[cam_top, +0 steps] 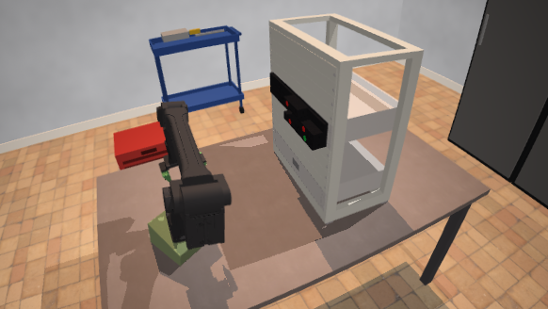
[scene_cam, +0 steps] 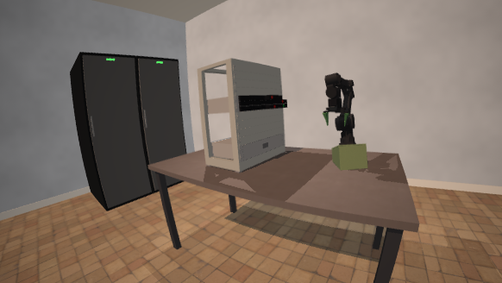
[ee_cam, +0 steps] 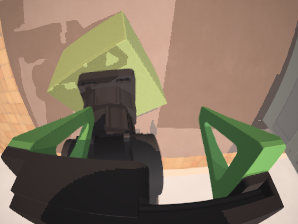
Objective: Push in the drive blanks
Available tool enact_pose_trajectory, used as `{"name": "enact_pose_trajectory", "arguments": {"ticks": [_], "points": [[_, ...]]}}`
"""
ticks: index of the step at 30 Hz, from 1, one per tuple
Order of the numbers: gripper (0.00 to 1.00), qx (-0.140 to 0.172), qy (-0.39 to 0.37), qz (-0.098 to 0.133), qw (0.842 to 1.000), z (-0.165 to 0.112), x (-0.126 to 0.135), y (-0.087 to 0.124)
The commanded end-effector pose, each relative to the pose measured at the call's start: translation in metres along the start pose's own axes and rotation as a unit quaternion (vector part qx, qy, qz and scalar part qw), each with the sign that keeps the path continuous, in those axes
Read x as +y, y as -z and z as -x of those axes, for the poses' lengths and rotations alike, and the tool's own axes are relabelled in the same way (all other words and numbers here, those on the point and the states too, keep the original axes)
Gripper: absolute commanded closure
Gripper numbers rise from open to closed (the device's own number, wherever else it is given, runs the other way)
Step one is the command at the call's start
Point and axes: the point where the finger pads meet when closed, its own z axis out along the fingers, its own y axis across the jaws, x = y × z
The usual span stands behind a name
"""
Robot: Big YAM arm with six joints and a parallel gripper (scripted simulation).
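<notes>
— Where are the drive blanks to be found, and how is the gripper set?

— A black band of them is seen halfway up the front of the rack, which stands on the table, well apart from the arm. Red marks are carried by some, a green mark by the lowest. The green fingers are spread wide with nothing between them, pointed down over the arm's green base block.

— How should the blanks be expected to handle?

— Stiff and light, probably — sliding until a latch is met. The open-framed rack is judged tall and unfastened, so it could be shifted or tipped by a hard shove. Nothing need be grasped; a slow, level push is advised, centred on the face of an unstickered blank.
</notes>
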Motion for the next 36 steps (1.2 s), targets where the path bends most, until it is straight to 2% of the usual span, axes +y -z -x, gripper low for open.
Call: {"name": "enact_pose_trajectory", "arguments": {"ticks": [1,18,19,25,28,30,35,36], "points": [[0.00,-0.015,-0.003,-0.001,1.000,0.007,-0.003,0.012],[0.00,-0.021,-0.015,-0.005,1.000,0.007,-0.003,0.001],[0.00,-0.043,-0.019,-0.007,0.999,0.016,-0.007,0.018],[0.00,-0.034,-0.026,-0.012,0.999,0.012,-0.006,-0.002],[0.00,-0.053,-0.034,-0.018,0.998,0.020,-0.010,0.005],[0.00,-0.051,-0.037,-0.021,0.998,0.019,-0.010,-0.003],[0.00,-0.065,-0.045,-0.027,0.997,0.024,-0.012,-0.004],[0.00,-0.099,-0.054,-0.031,0.993,0.038,-0.019,0.021]]}}
